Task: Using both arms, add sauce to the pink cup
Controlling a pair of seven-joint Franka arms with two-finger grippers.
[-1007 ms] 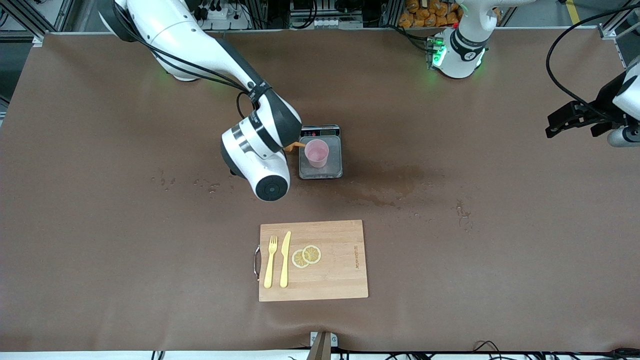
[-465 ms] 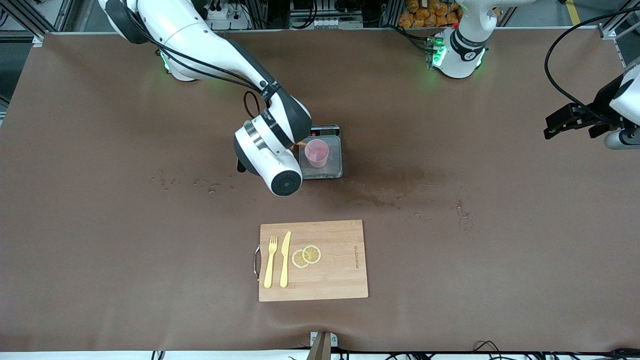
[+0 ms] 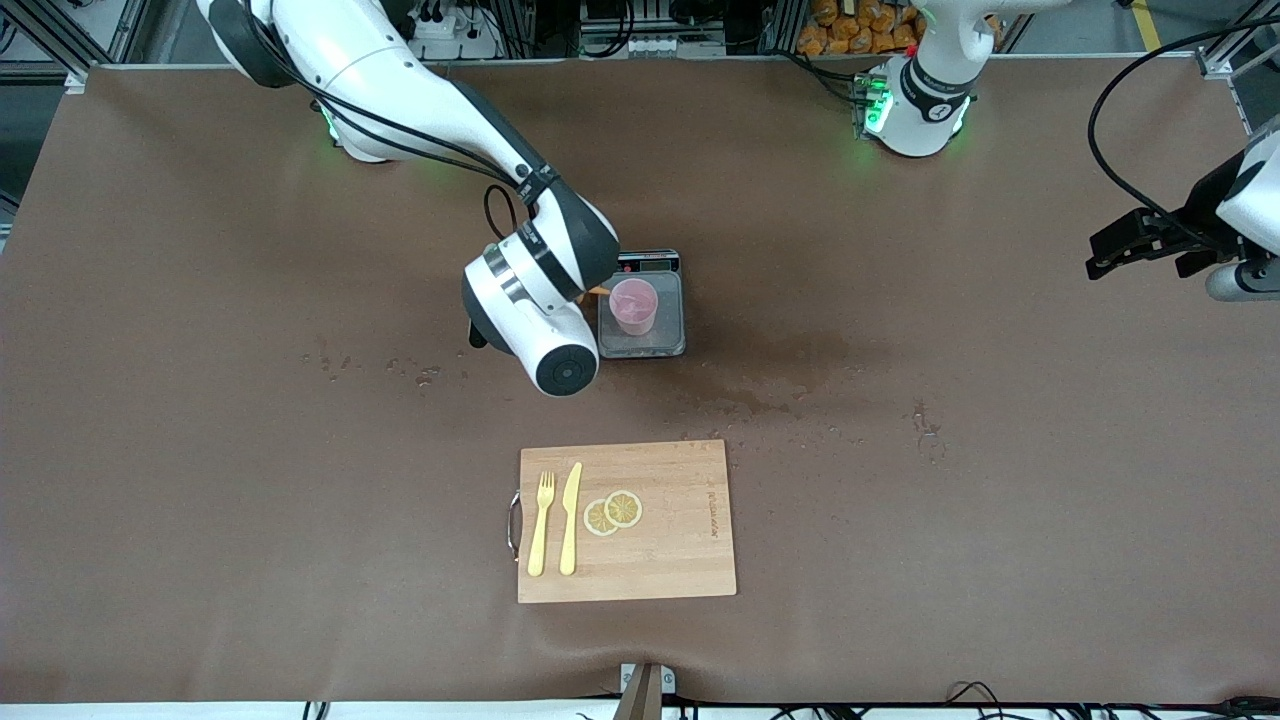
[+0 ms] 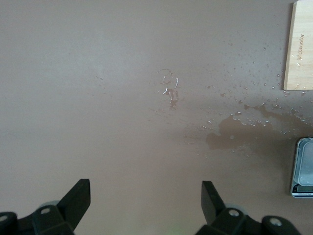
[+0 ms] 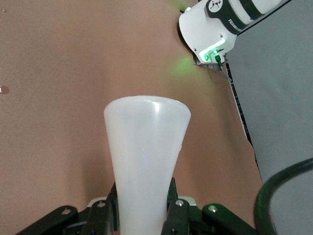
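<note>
Pouring step. Right tool [image 5: 142,218] clenched on translucent whitish squeeze bottle [image 5: 146,161], tipped, orange nozzle [image 3: 598,290] at small pale pink plastic cup [image 3: 633,305] on grey scale [image 3: 643,345], mid-bench. Next, I judge: squeeze steadily. Left tool [image 4: 145,203] released, waiting over the bench's left-arm edge.

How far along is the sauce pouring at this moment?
Done: the small pale pink plastic cup stands on the grey scale, and the translucent whitish squeeze bottle is picked up.

In hand: the right pincer is shut on the bottle, whose orange nozzle points at the cup's rim.

Left: the pour is not visibly finished. The left pincer waits open over bare table at its own end.
</note>
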